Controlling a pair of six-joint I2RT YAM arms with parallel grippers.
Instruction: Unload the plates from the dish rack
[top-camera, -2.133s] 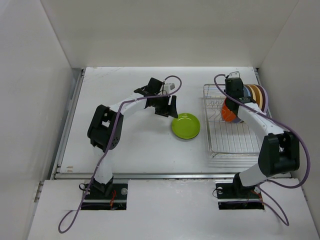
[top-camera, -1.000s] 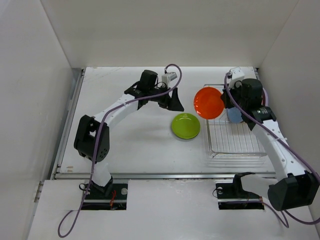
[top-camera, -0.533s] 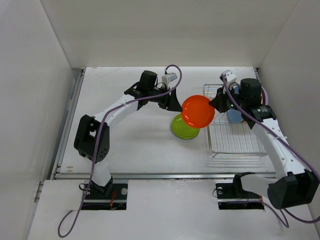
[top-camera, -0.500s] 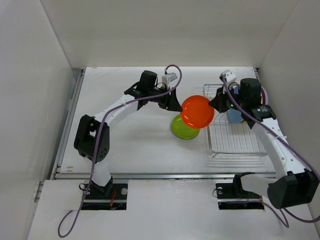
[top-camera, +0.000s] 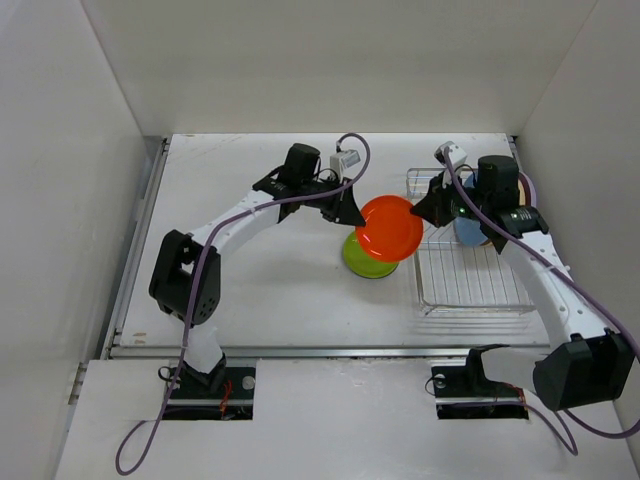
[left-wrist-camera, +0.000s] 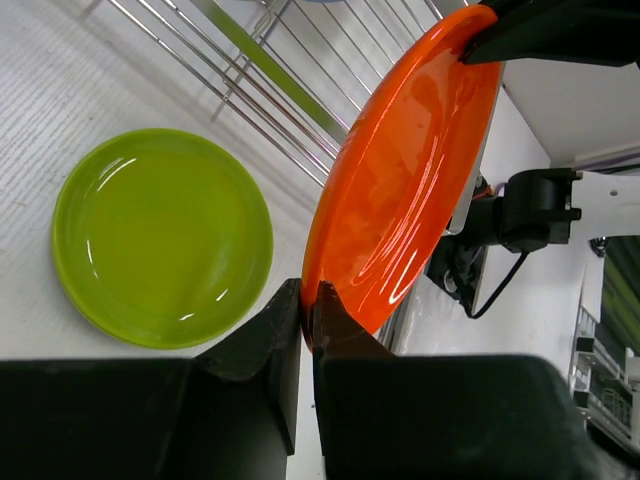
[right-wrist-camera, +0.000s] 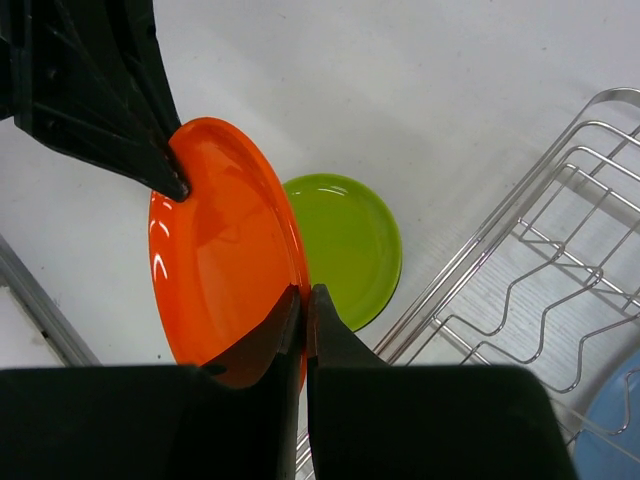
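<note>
An orange plate (top-camera: 390, 226) hangs tilted in the air, just left of the dish rack (top-camera: 470, 285). My left gripper (top-camera: 353, 212) is shut on its left rim and my right gripper (top-camera: 423, 209) is shut on its right rim. In the left wrist view the left gripper (left-wrist-camera: 308, 302) pinches the orange plate's (left-wrist-camera: 410, 170) edge. The right wrist view shows the right gripper (right-wrist-camera: 305, 296) clamped on the opposite edge of the orange plate (right-wrist-camera: 215, 265). A lime green plate (top-camera: 360, 262) lies flat on the table, partly hidden under the orange one. A light blue plate (top-camera: 468, 233) stands in the rack.
The silver wire rack (right-wrist-camera: 545, 250) stands at the right of the table, with its near half bare of plates. More plate edges (top-camera: 526, 188) show behind the right arm at the rack's far end. White walls close in the table on three sides.
The right gripper has carried the orange plate left and up, over the green plate. The left gripper has shut on the plate's left rim.
</note>
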